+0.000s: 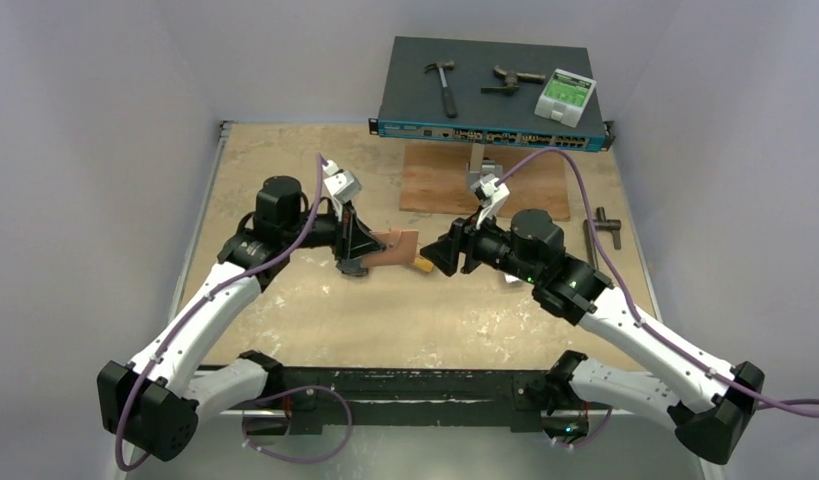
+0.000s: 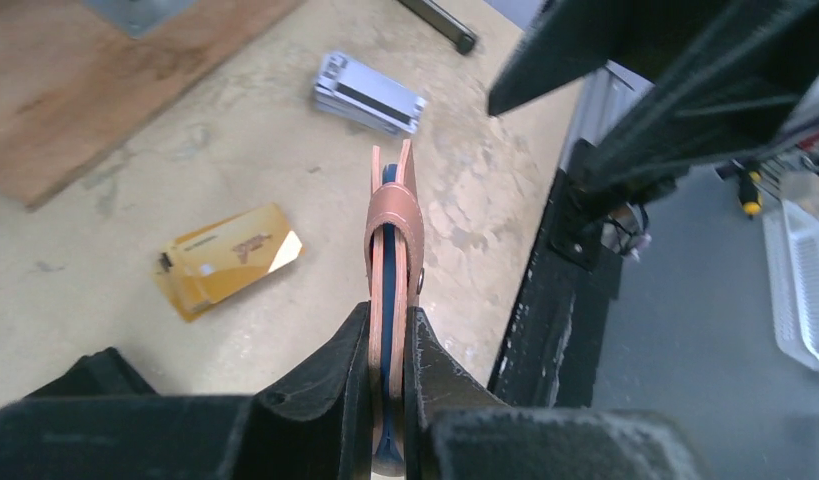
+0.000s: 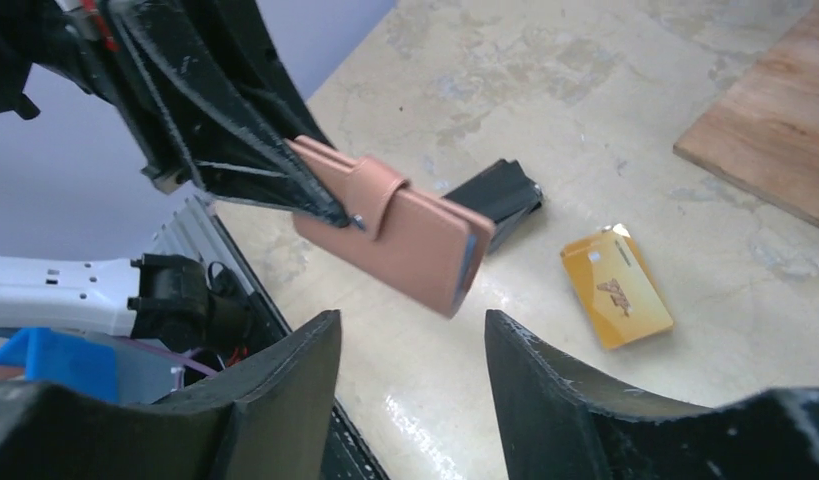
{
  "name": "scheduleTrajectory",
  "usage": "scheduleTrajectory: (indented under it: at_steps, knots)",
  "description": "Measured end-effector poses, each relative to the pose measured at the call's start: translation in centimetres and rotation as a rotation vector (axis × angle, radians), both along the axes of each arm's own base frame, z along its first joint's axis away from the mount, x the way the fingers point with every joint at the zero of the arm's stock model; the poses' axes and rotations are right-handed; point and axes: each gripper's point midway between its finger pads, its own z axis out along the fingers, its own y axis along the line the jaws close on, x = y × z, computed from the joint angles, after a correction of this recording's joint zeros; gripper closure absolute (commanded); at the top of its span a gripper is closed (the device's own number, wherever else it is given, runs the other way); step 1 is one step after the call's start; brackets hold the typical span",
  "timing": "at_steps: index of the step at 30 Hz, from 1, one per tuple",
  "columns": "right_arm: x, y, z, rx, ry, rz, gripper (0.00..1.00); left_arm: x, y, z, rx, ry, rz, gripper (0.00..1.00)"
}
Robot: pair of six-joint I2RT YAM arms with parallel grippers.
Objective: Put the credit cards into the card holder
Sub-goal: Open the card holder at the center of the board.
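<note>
My left gripper (image 1: 357, 258) is shut on the salmon-pink card holder (image 1: 395, 247) and holds it above the table; in the left wrist view the holder (image 2: 395, 230) stands edge-on between the jaws, closed. My right gripper (image 1: 437, 256) is open and empty, just right of the holder, which shows ahead of its jaws (image 3: 405, 235). An orange-gold card stack (image 3: 615, 287) lies on the table, also in the left wrist view (image 2: 225, 257). A black card stack (image 3: 495, 197) lies behind the holder. A silver-grey card stack (image 2: 368, 92) lies farther off.
A blue network switch (image 1: 490, 95) stands at the back with a hammer (image 1: 443, 82), a clamp tool (image 1: 510, 80) and a white-green box (image 1: 565, 95) on it. A wooden board (image 1: 440, 180) lies before it. A black T-handle tool (image 1: 600, 230) lies at right.
</note>
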Motion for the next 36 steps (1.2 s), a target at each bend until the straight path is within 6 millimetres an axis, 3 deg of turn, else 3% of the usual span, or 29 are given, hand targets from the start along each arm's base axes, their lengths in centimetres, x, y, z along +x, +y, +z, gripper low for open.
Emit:
scheduleTrajectory:
  at_steps: [5,12,17,28,33,36]
  knots:
    - [0.1,0.9,1.5,0.057,-0.005,0.018,0.4,1.9,0.2,1.3,0.015,-0.012,0.13,1.0]
    - [1.1,3.4,1.7,0.135,0.032,0.054,0.4,0.3,-1.5,2.4,0.011,-0.068,0.104,1.0]
    - [1.8,4.4,1.6,0.166,0.042,0.051,0.43,0.5,-1.4,2.5,0.019,-0.087,0.122,1.0]
    - [1.1,5.7,2.7,0.269,0.041,0.128,0.62,0.5,-1.6,2.9,0.006,-0.107,0.11,1.0]
    - [1.4,5.7,2.6,0.292,0.04,0.133,0.84,0.5,-1.6,3.1,0.0,-0.108,0.104,1.0]
    - [1.6,5.6,2.4,0.306,0.046,0.126,0.9,0.3,-1.6,3.2,-0.005,-0.109,0.094,1.0]
